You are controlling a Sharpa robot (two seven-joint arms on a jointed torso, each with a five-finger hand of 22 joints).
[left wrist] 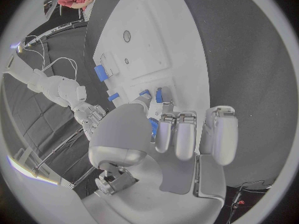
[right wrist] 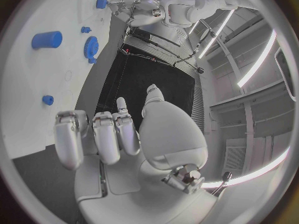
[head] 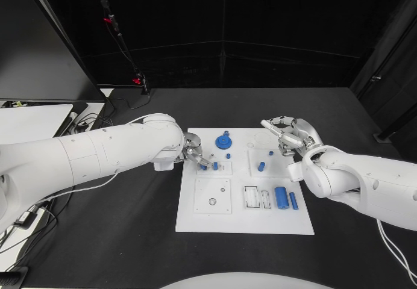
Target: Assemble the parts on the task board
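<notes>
so, label by label, from the hands outward:

left hand: the left hand sits over the near-left part of the board's far half, fingers curled down around a small blue peg. whether it really grips the peg or only touches it, i cannot tell; the left wrist view shows blue right at the fingertips but the contact is hidden.

right hand: the right hand hovers at the board's far right corner, fingers bent and apart, nothing in them as far as the right wrist view shows.

board: the white board lies mid-table between the two hands.

done so far: a blue gear stands near the board's far edge, and a few short blue pegs stand upright in the far half, so some parts look seated.

left to do: a blue cylinder and a thin blue rod lie loose on the board's near right side, just beside each other, and the slots next to them look unfilled. i judge the job less than half finished.

hard to make out: the square plate on the board's near left has small holes, too small to read. the left palm covers whatever lies straight under it.
</notes>
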